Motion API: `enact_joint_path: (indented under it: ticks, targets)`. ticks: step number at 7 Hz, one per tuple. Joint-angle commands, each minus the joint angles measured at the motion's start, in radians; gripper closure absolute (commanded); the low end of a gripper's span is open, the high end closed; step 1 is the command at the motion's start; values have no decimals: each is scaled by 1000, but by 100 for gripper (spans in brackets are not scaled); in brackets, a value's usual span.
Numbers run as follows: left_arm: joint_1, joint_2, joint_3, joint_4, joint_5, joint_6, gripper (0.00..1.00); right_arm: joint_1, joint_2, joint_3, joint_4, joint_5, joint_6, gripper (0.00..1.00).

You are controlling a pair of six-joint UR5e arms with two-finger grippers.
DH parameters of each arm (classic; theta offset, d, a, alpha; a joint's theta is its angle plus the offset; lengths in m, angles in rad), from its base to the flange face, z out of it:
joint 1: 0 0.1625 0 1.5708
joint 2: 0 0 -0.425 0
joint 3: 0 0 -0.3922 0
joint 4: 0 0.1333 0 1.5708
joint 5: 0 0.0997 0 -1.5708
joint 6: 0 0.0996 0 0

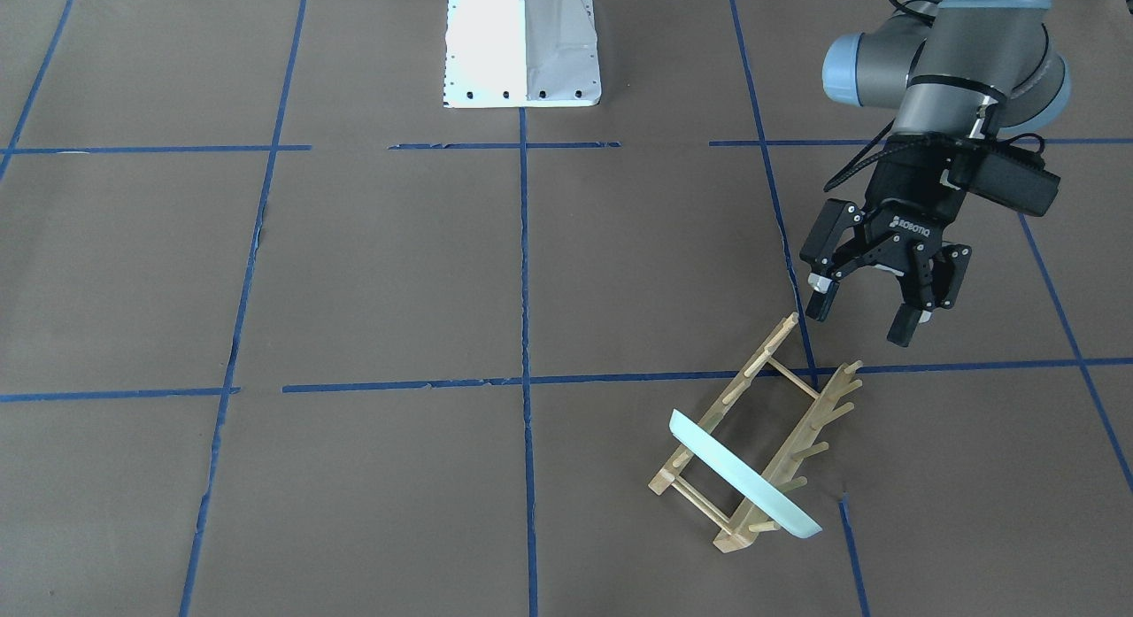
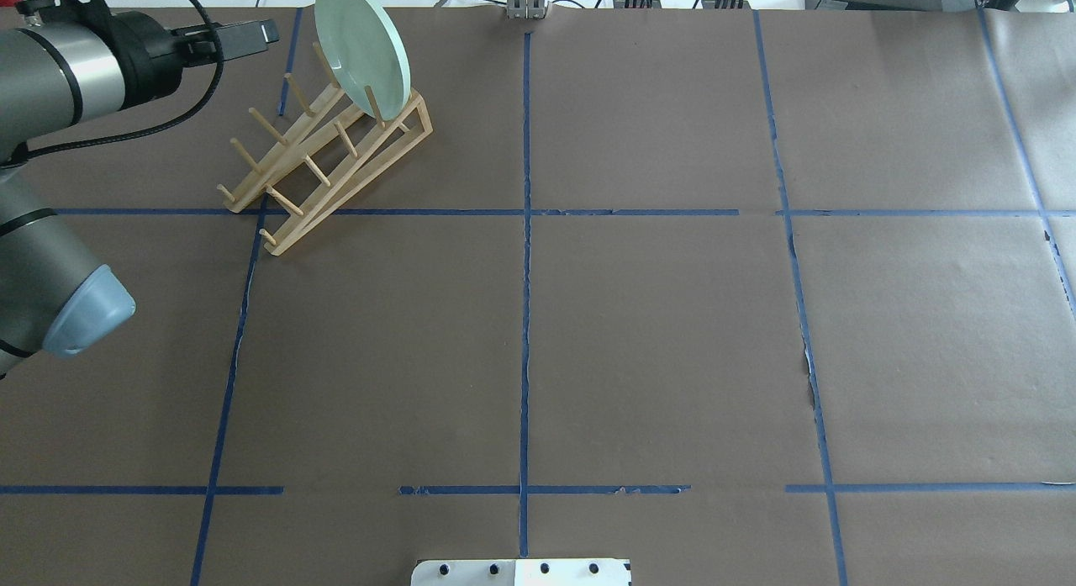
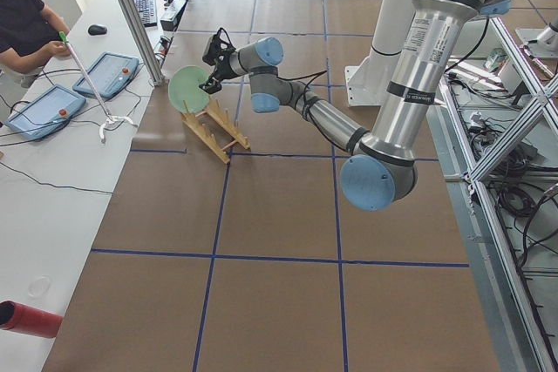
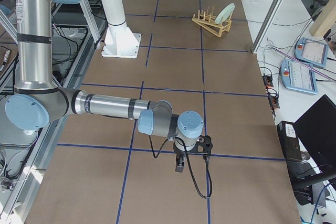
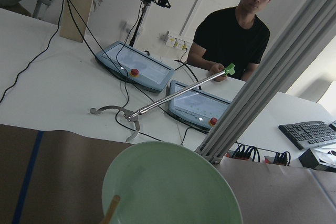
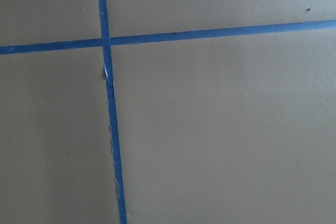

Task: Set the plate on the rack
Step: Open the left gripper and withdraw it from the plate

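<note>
plate [image 1: 743, 489] leaned in the rack [image 1: 823, 413], in the end slot farthest from the robot. left end effector [image 1: 860, 323] hovered by the rack's other end, fingers apart, empty. right end effector [image 4: 181, 165]: couldn't tell if it was apart or together

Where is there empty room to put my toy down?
The middle squares between the rack and the white base are bare. It is crowded by the rack: the plate stands there and the left tool hangs close.

Mint-green plate [image 1: 742, 472] on edge between pegs; light-wood rack [image 1: 763, 440]
</note>
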Motion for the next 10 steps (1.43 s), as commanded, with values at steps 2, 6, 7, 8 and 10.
enact_joint_path:
  ticks: [2, 6, 7, 8, 10]
  targets:
    - [-184, 124, 10, 61, -189, 478, 0, 0, 0, -1, 0, 0, -2, 0]
    - [-353, 185, 12, 325, -473, 664, 0, 0, 0, 0, 0, 0, -2, 0]
    - [-433, 172, 27, 489, -558, 670, 0, 0, 0, 0, 0, 0, 0, 0]
    - [-493, 163, 33, 635, -632, 776, 0, 0, 0, 0, 0, 0, -2, 0]
    - [-604, 175, 111, 789, -666, 991, 0, 0, 0, 0, 0, 0, -2, 0]
